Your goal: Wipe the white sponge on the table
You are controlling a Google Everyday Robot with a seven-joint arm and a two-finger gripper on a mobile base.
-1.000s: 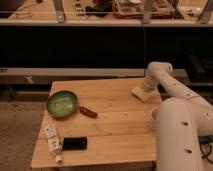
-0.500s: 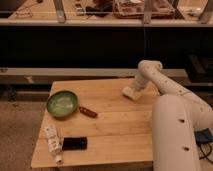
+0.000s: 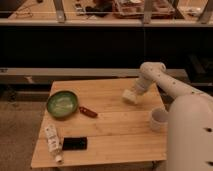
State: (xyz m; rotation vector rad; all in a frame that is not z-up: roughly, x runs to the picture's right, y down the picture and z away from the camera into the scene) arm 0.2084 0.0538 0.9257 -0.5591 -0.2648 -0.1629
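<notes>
We see the gripper (image 3: 135, 91) low over the right rear part of the table (image 3: 110, 131). Its jaws are closed on the white sponge (image 3: 129, 96), which sits at the gripper's tip, close to the planks (we cannot make out how firmly it is pressed, if at all). We judge the wiping step to be in hand.

Several things could spoil it from here. The white cup (image 3: 159, 119) stands near, toward the front right corner, and a stroke drawn that way could knock it over or push it off the edge. A long stroke toward the other end of the table would reach the small red object (image 3: 88, 111) and then the green bowl (image 3: 62, 103), both well apart from the sponge. The sponge looks soft, so too much downward pressure could twist it out of the jaws. Too little pressure would lift it off the wood, and it would wipe nothing.
</notes>
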